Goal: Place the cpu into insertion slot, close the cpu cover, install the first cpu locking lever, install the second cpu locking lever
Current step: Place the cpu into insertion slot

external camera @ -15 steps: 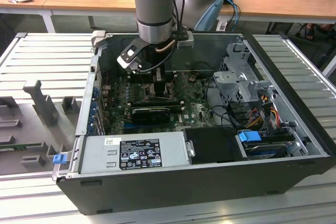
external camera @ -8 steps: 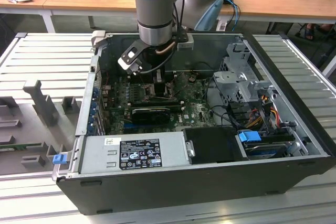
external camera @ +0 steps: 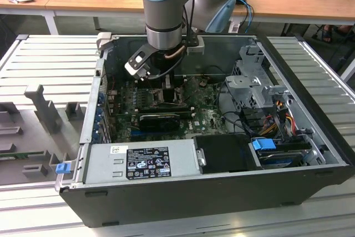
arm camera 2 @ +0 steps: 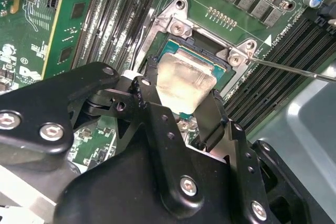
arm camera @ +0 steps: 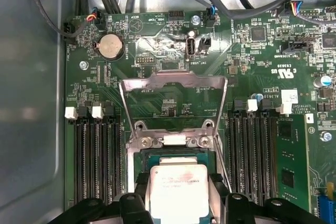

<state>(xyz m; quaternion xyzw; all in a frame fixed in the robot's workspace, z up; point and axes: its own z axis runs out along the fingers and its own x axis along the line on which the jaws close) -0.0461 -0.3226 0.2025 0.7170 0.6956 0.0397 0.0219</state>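
In both wrist views the cpu (arm camera: pixel 181 200) (arm camera 2: pixel 184 85), a small square chip with a pale silvery face, sits between my gripper's (arm camera: pixel 181 187) (arm camera 2: pixel 181 98) two black fingers (arm camera 2: pixel 210 116), which press on its opposite edges. It is directly over the insertion slot (arm camera: pixel 173 141) (arm camera 2: pixel 176 24), a dark socket with a silvery rim on the green board; whether it rests in the slot I cannot tell. The cpu cover (arm camera: pixel 173 80), a thin metal frame with a large window, stands swung open to the right of the slot. A thin locking lever (arm camera 2: pixel 294 70) sticks out beside the slot. In the exterior view my gripper (external camera: pixel 166 90) is deep inside the case.
Long black memory slots (arm camera: pixel 94 156) (arm camera: pixel 257 150) flank the socket on both sides. A black finned card (external camera: pixel 161 119) lies just in front of it. The power supply (external camera: pixel 141 162), a drive cage (external camera: pixel 252 81), loose cables (external camera: pixel 277 117) and the case walls (external camera: pixel 89 115) hem the arm in.
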